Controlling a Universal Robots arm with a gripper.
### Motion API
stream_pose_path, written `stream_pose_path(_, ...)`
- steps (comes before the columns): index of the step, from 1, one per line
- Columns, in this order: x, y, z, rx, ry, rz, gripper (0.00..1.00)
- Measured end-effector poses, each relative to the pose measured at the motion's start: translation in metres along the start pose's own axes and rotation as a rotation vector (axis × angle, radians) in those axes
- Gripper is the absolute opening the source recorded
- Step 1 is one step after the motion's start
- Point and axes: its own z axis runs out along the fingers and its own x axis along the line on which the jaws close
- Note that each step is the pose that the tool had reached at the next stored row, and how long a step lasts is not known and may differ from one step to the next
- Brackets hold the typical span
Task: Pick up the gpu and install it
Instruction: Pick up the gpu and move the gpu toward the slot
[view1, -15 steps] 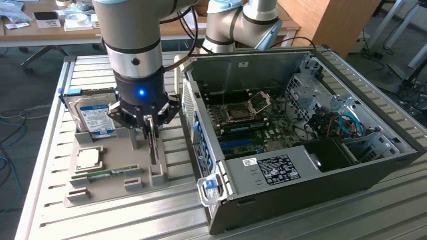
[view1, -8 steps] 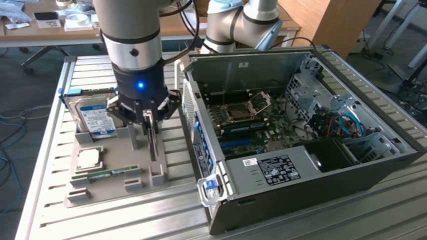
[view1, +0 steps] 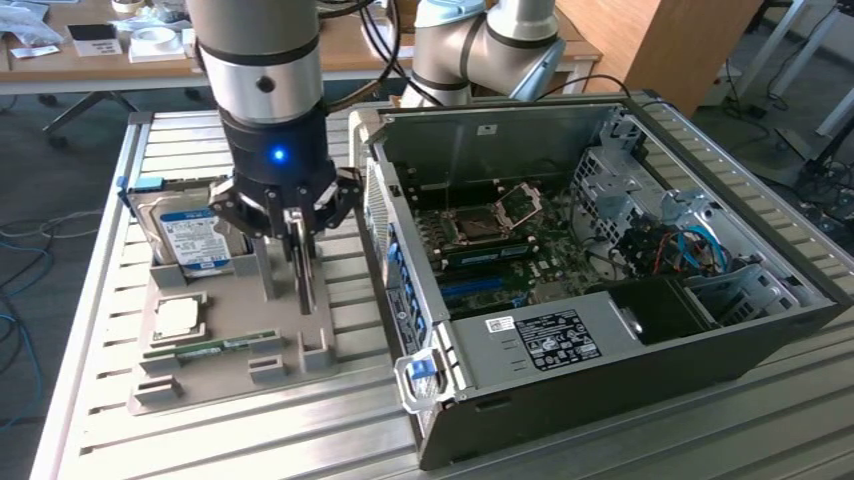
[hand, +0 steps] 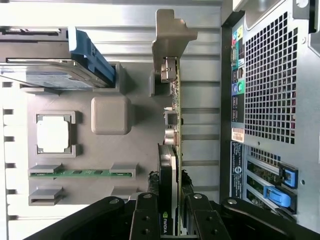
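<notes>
The gpu (hand: 172, 150) hangs on edge above its slot in the grey parts fixture (hand: 110, 150), its pale metal bracket (hand: 172, 30) at the far end. My gripper (hand: 173, 222) is straight above it, a finger (hand: 145, 220) pressed on each face of the card, so it is shut on the gpu. In the exterior view the gripper (view1: 299, 262) reaches down onto the thin dark card (view1: 308, 285), which is lifted clear of the fixture (view1: 240, 385). The open computer case (view1: 747, 330) lies close beside it, on the exterior view's right, motherboard (view1: 494, 260) exposed.
The fixture holds a silver hard drive (view1: 194, 235) with a blue-white label, a processor chip (view1: 178, 318) and a green memory stick (view1: 214, 348). The case's perforated rear panel (hand: 270, 75) sits close beside the card. A second arm's base (view1: 461, 50) stands behind the case.
</notes>
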Motion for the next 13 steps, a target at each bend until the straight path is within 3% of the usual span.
stream_pose_path(13, 0.000, 0.0008, -0.0220, -0.0001, -0.0001, 0.000, 0.27)
